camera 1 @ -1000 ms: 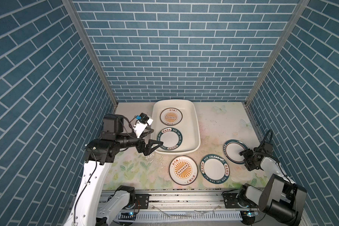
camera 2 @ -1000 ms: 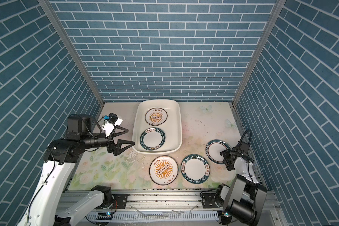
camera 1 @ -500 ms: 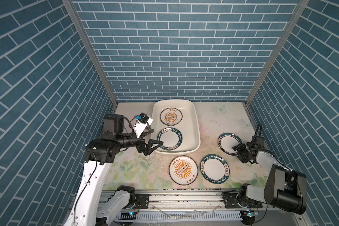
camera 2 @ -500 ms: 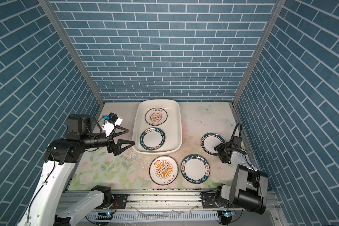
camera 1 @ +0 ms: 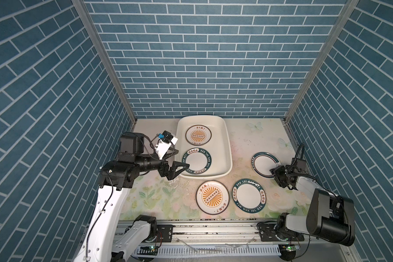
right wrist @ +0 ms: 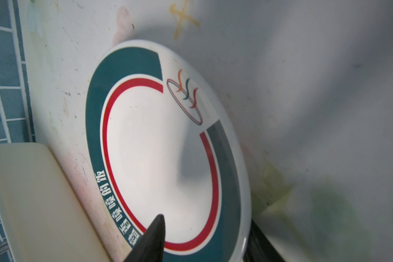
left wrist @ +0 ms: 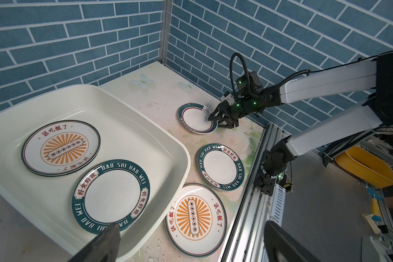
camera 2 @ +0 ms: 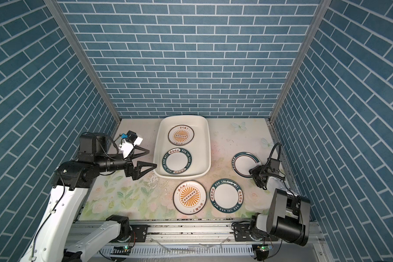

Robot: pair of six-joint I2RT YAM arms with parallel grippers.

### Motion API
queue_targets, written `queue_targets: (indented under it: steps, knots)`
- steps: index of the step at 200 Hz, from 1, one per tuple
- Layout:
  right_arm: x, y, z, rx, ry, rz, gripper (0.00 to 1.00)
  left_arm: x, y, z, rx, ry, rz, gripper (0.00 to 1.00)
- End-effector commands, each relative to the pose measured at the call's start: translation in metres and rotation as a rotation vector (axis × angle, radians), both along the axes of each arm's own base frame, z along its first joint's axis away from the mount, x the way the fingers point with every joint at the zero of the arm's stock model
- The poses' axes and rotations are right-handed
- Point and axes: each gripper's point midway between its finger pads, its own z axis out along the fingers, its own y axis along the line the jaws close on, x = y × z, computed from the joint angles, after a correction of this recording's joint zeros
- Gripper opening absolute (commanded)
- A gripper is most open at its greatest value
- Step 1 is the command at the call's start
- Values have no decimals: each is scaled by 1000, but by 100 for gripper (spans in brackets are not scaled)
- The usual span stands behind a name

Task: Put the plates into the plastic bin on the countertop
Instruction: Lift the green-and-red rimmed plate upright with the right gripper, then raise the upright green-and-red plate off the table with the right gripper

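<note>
The cream plastic bin (camera 1: pixel 219 147) stands at the back of the flowered countertop (camera 1: pixel 254 136). In it lie a sunburst plate (camera 1: pixel 196 138) and a teal-rimmed plate (camera 1: pixel 196 163). In front of the bin lie another sunburst plate (camera 1: pixel 212 197) and a teal-rimmed one (camera 1: pixel 249 195). Further right is the cloud-emblem plate (camera 1: pixel 263 163). My right gripper (camera 1: pixel 273 170) straddles its near-right rim, one finger over its face (right wrist: pixel 156 233), the other outside the rim, with a gap still showing. My left gripper (camera 2: pixel 152 158) hovers wide open and holding nothing at the bin's near-left corner.
A grey metal rail (camera 1: pixel 213 229) runs along the front edge. Blue brick walls close in the left, back and right. White crumbs (camera 1: pixel 179 183) dot the countertop in front of the bin. A yellow tub (left wrist: pixel 368 167) sits beyond the rail.
The right gripper and the cloud-emblem plate have shifted left and back, away from the right wall, and the jaws have narrowed around the rim. The left arm has not moved.
</note>
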Motion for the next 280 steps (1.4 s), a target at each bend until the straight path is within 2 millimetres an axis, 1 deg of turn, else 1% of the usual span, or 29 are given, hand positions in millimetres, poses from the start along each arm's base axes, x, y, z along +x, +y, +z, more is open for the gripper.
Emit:
queue_targets:
  steps: [1, 39, 64, 91, 141, 153, 178, 197, 236, 252, 280]
  knots:
    - [-11, 6, -9, 45, 12, -38, 48, -1, -2, -2, -4, 3, -10, 100]
    - [-20, 9, -13, 53, 6, -45, 44, -1, -2, -3, -6, 6, -12, 100]
    - [-21, 10, -13, 63, -3, -49, 41, -2, -2, -2, -6, 0, -13, 100]
    - [-21, 10, -12, 68, -15, -59, 34, -2, -2, -2, -5, -1, -12, 100]
    - [-23, 11, -11, 69, -24, -61, 31, -2, -2, -1, -5, -3, -10, 99]
    - [-22, 11, -10, 72, -32, -60, 29, -2, -2, -1, -5, -3, -8, 100]
    - [-21, 12, -10, 78, -40, -64, 27, -2, -2, -1, -5, -4, -7, 100]
    - [-21, 12, -10, 80, -42, -64, 23, -2, -2, 0, -3, -7, -7, 99]
    - [-18, 12, -9, 86, -55, -63, 21, -2, -2, 1, -5, -7, -6, 100]
    - [-17, 13, -8, 91, -62, -63, 17, -2, -2, 1, -6, -6, -6, 99]
    - [-16, 14, -7, 98, -72, -62, 16, -2, -2, 3, -5, -9, -6, 100]
